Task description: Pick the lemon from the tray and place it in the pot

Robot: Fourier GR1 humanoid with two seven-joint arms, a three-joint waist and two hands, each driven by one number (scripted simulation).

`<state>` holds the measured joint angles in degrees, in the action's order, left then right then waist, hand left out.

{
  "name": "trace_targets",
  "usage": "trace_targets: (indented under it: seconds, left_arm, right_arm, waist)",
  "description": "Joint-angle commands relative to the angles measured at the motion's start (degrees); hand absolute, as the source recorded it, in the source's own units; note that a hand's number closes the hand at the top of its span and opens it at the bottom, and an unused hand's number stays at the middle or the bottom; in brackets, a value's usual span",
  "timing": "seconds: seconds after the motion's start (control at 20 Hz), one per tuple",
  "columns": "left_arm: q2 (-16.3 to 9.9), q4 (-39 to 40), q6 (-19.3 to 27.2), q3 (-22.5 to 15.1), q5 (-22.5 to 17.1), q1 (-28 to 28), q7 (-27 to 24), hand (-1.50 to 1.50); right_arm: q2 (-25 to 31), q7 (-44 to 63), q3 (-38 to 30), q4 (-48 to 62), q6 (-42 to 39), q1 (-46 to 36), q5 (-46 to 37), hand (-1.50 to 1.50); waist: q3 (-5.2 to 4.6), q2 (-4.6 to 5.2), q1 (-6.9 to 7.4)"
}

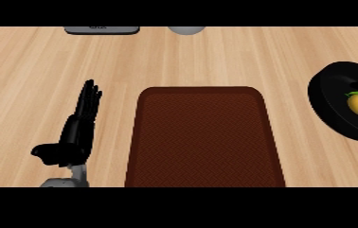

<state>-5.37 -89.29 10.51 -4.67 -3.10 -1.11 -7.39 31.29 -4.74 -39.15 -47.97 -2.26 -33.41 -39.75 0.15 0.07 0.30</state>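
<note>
- A dark brown tray [205, 137] with a fine woven pattern and rounded corners lies in the middle of a pale wooden bench [210, 57]. Its near end is cut off by the lower edge of the view.
- To the right of the tray, well apart from it, sits a black pot [328, 99]. Only its left part shows; the rest runs off the right edge.
- Inside the pot, at the very edge of the view, lies the lemon [353, 100]. Only a small yellow sliver of it can be seen, with a small green bit at its upper left. Its full shape is cut off, and its surface is hard to make out.
- To the left of the tray, just beside it but not touching, is the left robot hand [76, 132]. It is black, with straight fingers pointing away from the viewer and the thumb sticking out to the left. It is released and holds nothing. A bit of grey forearm shows below it.
- The right robot hand does not appear in the view.
- Far beyond the tray, at the top edge, a flat dark grey object [102, 30] is mostly cut off, so it cannot be identified.
- Beside it, a rounded light grey object [186, 30] is also cut off and unclear.
</note>
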Motion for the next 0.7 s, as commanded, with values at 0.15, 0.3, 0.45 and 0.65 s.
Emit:
trace_targets:
  seconds: [0.15, 0.3, 0.45, 0.65]
  left_arm:
    - [0.51, -2.51, -0.17, -1.55, 0.63, 3.52, 0.01, 0.00]
    - [-0.54, -0.41, -1.61, 0.97, -0.56, 1.38, -2.67, 0.00]
    - [1.13, -3.17, 1.09, -0.58, 1.08, -2.00, 4.26, 0.00]
    - [0.55, -3.13, -1.09, -0.17, 0.04, 0.76, 0.73, 0.00]
  right_arm:
    - [0.75, -5.78, -11.85, 2.73, 0.06, 0.11, 14.01, -1.50]
    - [7.64, -9.46, -14.12, 11.59, -1.49, 0.15, 16.18, -1.50]
    - [9.53, -11.06, -13.03, 13.10, 0.13, -0.15, 17.51, -1.50]
    - [14.87, -19.53, -15.65, 23.68, 0.55, 0.44, 19.61, -1.50]
  waist:
    - [-0.07, -0.14, -0.17]
    - [-0.06, 0.22, 0.30]
    - [-0.09, 0.07, 0.13]
    - [0.03, 0.42, 1.03]
